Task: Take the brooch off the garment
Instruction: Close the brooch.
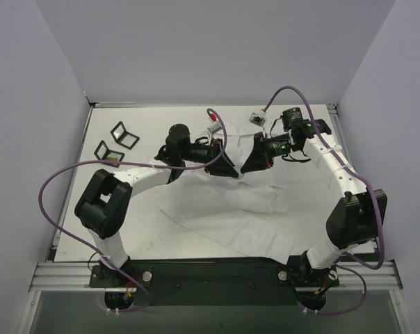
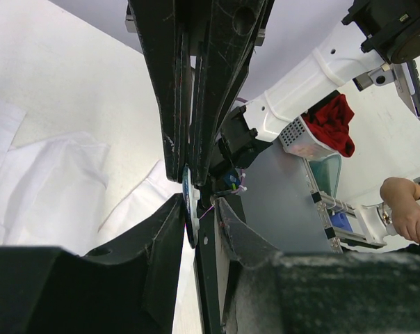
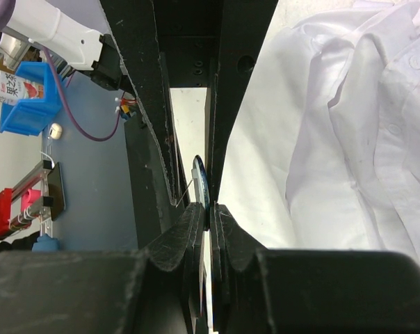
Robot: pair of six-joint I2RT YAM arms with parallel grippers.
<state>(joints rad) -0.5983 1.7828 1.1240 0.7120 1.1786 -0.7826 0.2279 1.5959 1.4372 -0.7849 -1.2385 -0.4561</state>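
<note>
The garment, a large white shirt, lies spread on the table; it also shows in the left wrist view and the right wrist view. The brooch, a thin round blue-and-white disc seen edge-on, is held clear of the fabric with its pin wire sticking out. My right gripper is shut on the disc's edge. My left gripper meets it tip to tip, jaws a little apart, straddling the brooch; one finger touches the disc. In the top view both grippers, left and right, hover over the shirt's far edge, with the brooch showing between their tips.
Two small black square frames lie at the far left of the table. A red-and-white camera and a small white-grey camera sit on the grippers. Purple cables loop over both arms. Grey walls enclose three sides.
</note>
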